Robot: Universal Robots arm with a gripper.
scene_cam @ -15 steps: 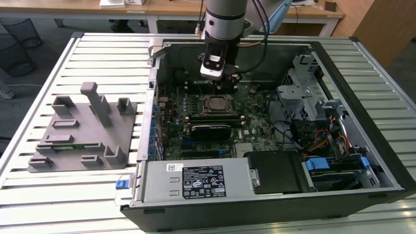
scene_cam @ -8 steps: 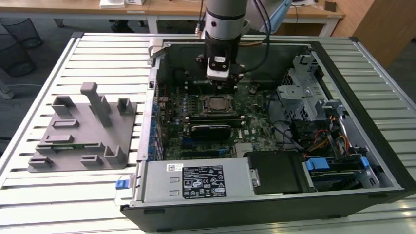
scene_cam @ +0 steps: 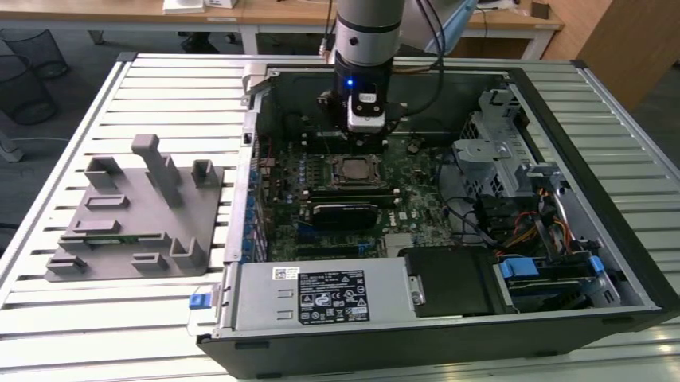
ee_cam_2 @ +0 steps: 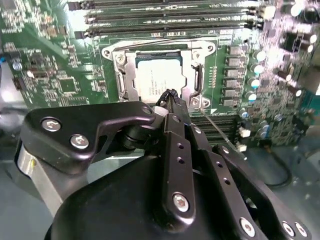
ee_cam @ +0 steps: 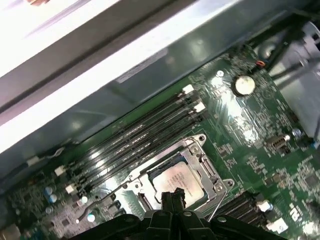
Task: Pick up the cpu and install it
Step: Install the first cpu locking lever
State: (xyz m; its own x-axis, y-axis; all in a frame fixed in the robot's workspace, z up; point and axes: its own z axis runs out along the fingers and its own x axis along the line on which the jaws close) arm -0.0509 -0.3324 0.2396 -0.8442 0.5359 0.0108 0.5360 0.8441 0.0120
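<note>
Lying flat in its socket frame [ee_cam_2: 160, 50], the square pale-silver cpu [ee_cam_2: 160, 77] beneath the closed, empty end effector [ee_cam_2: 170, 96].

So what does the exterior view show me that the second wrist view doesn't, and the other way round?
The exterior view takes in the wider scene: the arm reaching down into the open computer case, the slatted table, and the grey fixture block on the exterior view's left. The second wrist view gives close detail: the gripper, fingers together, just over the cpu, with the metal socket frame around the chip. Both show the cpu sitting in its socket on the green motherboard, under the gripper.
</note>
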